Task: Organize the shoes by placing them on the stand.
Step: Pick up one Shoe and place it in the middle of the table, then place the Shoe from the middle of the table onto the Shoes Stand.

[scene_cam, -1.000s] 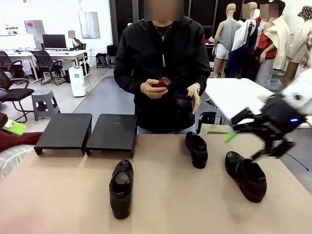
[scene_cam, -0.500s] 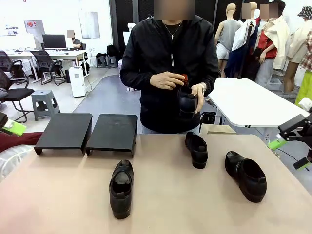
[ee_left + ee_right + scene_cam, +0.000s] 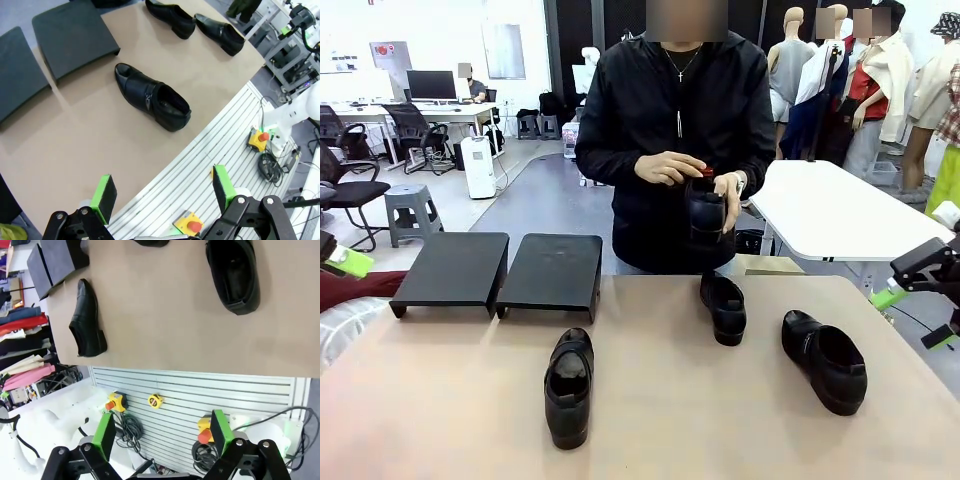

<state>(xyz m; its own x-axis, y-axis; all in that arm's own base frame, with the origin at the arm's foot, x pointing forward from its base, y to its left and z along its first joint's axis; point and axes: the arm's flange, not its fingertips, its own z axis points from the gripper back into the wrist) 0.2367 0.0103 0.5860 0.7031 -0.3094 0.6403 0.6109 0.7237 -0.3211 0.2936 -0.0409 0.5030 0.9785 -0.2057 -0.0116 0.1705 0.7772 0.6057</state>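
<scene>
Your right hand (image 3: 913, 318) sits at the right edge of the front view, just off the side of the worktop (image 3: 660, 430), fingers spread wide and carrying nothing. Your left hand (image 3: 163, 187) is spread and empty too, hanging off the near edge of the worktop in its wrist view. Nearest the right hand is the right shoe (image 3: 824, 360), resting on its sole at the lower right of the front view. The middle shoe (image 3: 724, 305) lies just beyond it, right of centre, and the left shoe (image 3: 568, 385) lies low and left of centre, its toe pointing toward the stand (image 3: 500, 270). The stand's two slanted panels sit side by side at the far left of the worktop, both bare, so no shoe is placed yet. The person at the far side holds the fourth shoe (image 3: 705, 212) in one hand and a small red item against it in the other, above the worktop, at upper centre. Expect the glossy leather to be slick under your pads and soft over the toe, but firm at the heel and sole, and the shoe fairly light. You would likely do best to pinch the stiff heel wall, one finger inside the opening and one outside, rather than squeeze the rounded toe, which could slip or dent.
</scene>
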